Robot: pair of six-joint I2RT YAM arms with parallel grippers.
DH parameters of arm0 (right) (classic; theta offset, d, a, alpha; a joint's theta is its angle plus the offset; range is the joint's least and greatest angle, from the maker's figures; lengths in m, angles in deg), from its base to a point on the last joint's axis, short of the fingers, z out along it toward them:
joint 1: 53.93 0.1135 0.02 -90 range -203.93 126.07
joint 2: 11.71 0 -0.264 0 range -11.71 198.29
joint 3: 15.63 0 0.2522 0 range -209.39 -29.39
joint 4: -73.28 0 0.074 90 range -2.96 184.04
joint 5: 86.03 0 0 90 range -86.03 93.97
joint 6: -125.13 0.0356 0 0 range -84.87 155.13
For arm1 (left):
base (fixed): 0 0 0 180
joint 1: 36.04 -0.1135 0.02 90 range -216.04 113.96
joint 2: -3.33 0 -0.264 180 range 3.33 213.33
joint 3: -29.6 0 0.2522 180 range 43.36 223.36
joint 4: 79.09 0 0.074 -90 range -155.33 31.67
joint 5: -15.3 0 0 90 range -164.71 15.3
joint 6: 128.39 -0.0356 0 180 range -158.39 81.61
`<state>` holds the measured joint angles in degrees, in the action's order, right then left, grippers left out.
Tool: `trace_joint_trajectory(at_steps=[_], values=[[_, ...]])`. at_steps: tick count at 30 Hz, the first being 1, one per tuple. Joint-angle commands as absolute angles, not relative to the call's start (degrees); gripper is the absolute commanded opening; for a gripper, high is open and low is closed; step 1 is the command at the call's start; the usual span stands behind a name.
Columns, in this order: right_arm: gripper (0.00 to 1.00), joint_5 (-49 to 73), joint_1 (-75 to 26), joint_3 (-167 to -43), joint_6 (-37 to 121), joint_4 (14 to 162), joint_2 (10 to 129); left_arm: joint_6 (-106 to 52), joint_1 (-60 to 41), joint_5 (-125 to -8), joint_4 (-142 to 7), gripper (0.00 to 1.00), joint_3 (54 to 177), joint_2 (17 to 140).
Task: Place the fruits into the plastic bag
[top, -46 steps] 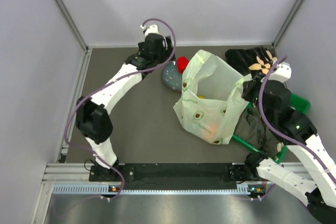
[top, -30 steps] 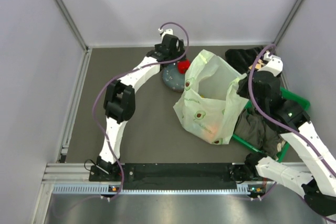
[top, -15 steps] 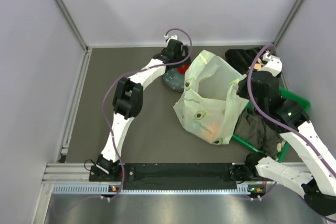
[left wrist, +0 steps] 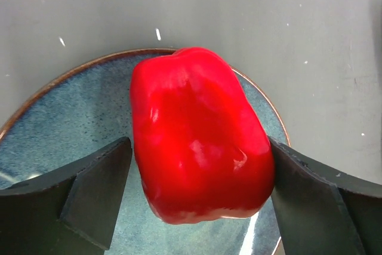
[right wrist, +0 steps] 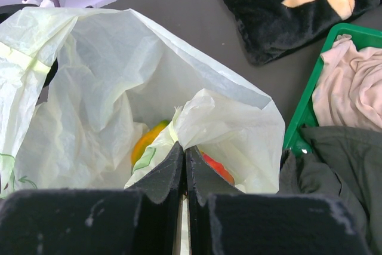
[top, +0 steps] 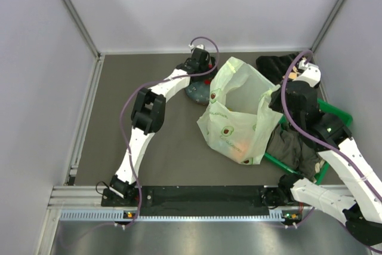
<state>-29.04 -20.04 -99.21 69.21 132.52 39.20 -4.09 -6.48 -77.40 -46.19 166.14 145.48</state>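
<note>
A glossy red round fruit [left wrist: 197, 135] lies on a small grey-blue plate [left wrist: 59, 123]. My left gripper [left wrist: 198, 168] stands open astride it, one finger on each side; the right finger is against the fruit's skin and the left shows a thin gap. From above, that gripper [top: 203, 76] covers most of the red fruit [top: 207, 80]. The pale green plastic bag [top: 236, 117] stands with its mouth held up. My right gripper [right wrist: 184, 153] is shut on the bag's near rim [right wrist: 209, 117]. Inside lie an orange-yellow fruit [right wrist: 148, 138] and a red-orange one [right wrist: 216, 170].
A black fleece with a cream flower [right wrist: 286, 10] lies at the back right. The green basket [right wrist: 307, 94] with beige and dark clothes [top: 292, 141] sits right of the bag. Grey walls close in the back and both sides.
My left arm swung right to the plate and came down so its open jaws straddle the red fruit. The right arm shifted slightly at first, then held the bag rim still.
</note>
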Motion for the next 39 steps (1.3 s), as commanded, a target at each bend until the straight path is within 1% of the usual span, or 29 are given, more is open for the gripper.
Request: trace_joint_trajectory(at_steps=[1, 2, 4, 5, 7, 8, 11, 15, 24, 25, 30, 33, 34, 39], values=[[0.00, -29.69, -20.53, -101.29, 68.70, 130.81, 39.00, -4.73, -6.68, -76.11, -48.98, 0.88, 168.52, 145.98], [0.00, -29.69, -20.44, -101.29, 68.79, 130.72, 39.00, -4.82, -6.59, -76.02, -48.90, 0.80, 168.43, 146.07], [0.00, -29.60, -20.44, -101.20, 68.70, 130.63, 39.00, -4.90, -6.59, -75.85, -48.28, 0.72, 168.34, 145.72], [0.00, -29.51, -20.53, -101.29, 68.61, 130.55, 39.00, -4.99, -6.59, -75.85, -48.11, 0.62, 168.26, 145.28], [0.00, -29.34, -20.53, -101.11, 68.61, 130.37, 38.91, -4.99, -6.68, -76.02, -48.19, 0.54, 167.38, 144.58], [0.00, -29.34, -20.53, -101.02, 68.52, 130.11, 38.91, -5.17, -6.59, -76.02, -48.45, 0.47, 166.85, 143.53], [0.00, -29.16, -20.44, -100.50, 68.44, 129.58, 38.47, -5.78, -6.68, -75.94, -49.51, 0.39, 164.83, 140.90], [0.00, -29.07, -20.53, -99.88, 68.44, 128.88, 37.68, -7.10, -6.59, -75.41, -51.00, 0.33, 162.11, 136.94], [0.00, -29.07, -20.53, -97.69, 67.65, 126.24, 35.49, -8.51, -6.59, -74.79, -55.48, 0.32, 148.42, 123.32], [0.00, -29.16, -20.53, -97.60, 67.56, 126.07, 35.31, -8.33, -6.59, -73.40, -55.75, 0.32, 147.26, 120.78], [0.00, -29.42, -20.53, -96.72, 66.68, 125.36, 33.73, -5.36, -6.51, -73.12, -56.80, 0.32, 139.36, 112.33], [0.00, -29.69, -20.53, -95.75, 66.59, 124.75, 32.50, -3.33, -6.07, -74.09, -59.08, 0.32, 134.27, 105.13], [0.00, -29.86, -20.53, -95.49, 66.59, 124.57, 32.15, -2.89, -5.81, -74.09, -60.22, 0.32, 133.37, 102.07], [0.00, -29.34, -20.53, -94.43, 66.68, 123.52, 31.27, -4.11, -3.78, -74.18, -59.53, 0.34, 132.31, 96.51]])
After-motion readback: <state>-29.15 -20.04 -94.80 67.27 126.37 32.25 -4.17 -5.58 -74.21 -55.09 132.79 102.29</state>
